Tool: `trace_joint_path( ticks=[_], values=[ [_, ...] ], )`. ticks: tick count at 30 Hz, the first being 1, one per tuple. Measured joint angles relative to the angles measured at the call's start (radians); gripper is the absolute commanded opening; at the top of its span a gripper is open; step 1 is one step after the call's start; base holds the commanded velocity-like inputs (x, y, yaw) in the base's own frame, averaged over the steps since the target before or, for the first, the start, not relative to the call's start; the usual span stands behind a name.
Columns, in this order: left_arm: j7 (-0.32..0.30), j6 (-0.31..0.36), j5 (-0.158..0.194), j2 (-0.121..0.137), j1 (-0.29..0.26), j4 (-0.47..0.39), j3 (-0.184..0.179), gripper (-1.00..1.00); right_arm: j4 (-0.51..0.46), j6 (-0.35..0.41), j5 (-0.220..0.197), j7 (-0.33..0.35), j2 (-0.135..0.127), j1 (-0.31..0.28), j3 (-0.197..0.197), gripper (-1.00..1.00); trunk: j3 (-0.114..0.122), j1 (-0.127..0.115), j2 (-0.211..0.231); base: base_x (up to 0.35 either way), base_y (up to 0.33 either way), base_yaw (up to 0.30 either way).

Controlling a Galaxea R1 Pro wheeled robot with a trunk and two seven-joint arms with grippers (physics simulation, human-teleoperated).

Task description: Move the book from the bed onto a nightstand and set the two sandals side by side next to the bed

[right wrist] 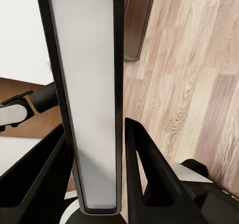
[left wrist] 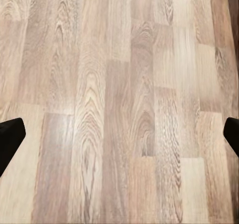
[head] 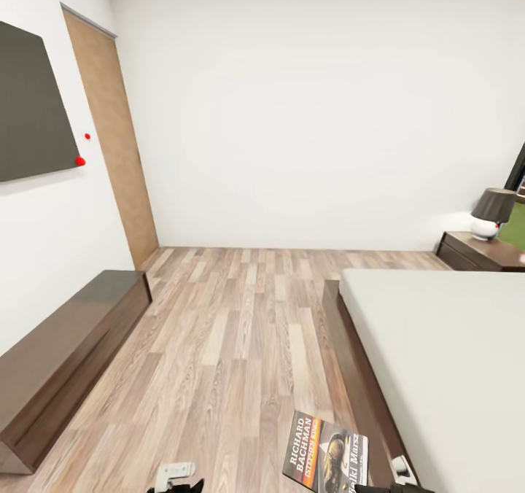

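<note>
Right tool (right wrist: 97, 149) is pinching the book (head: 326, 455) by its edge: in the right wrist view the pale page block stands between the two black fingers, which press against it on either side. In the head view the book sits at the bottom centre of the frame, cover up and lettered "Richard Bachman", carried over the floor (head: 233, 332) just beside the dark frame of the bed (head: 437, 347), whose pale mattress takes up the lower right. Left tool (left wrist: 119, 129) is spread wide, its two dark fingertips at the opposite edges of the left wrist view with bare planks between them, holding nothing. Further out, the nightstand (head: 477, 254) stands at the right edge of the frame beyond the head of the bed, with a lamp (head: 490, 214) on its top. A long low bench (head: 65, 354) runs along the wall at lower left, under a dark screen (head: 33, 103), and a wooden door (head: 113, 143) is at upper left. The sandals are not to be seen from here. My judgement is that the carry is under way and the book is yet to be set down. The risks: a thin paperback held by one edge may sag or slip out during driving, and the lamp crowds the nightstand top, so a careless placement could knock it or leave the book overhanging.
</note>
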Motion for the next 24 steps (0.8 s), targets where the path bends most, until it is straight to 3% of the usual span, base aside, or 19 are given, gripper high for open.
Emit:
trace_joint_path(
  ticks=[3, 6, 24],
  values=[
    [-0.152, 0.002, 0.002, 0.034, 0.000, 0.000, 0.003, 1.00, 0.000, 0.000, 0.000, 0.000, 0.000, 0.000, 0.000, -1.00, 0.000, 0.000, 0.000, 0.327, 0.000, 0.000],
    [-0.213, 0.004, 0.005, 0.049, 0.000, 0.001, 0.002, 1.00, 0.000, 0.000, 0.000, 0.000, 0.000, 0.000, 0.000, -1.00, 0.000, 0.000, 0.000, 0.327, 0.000, 0.000],
    [-0.236, 0.004, 0.005, 0.050, 0.000, 0.001, 0.001, 1.00, 0.000, 0.000, 0.000, -0.061, 0.000, 0.000, -0.001, -1.00, 0.000, 0.000, 0.000, 0.327, 0.000, 0.000]
  ],
)
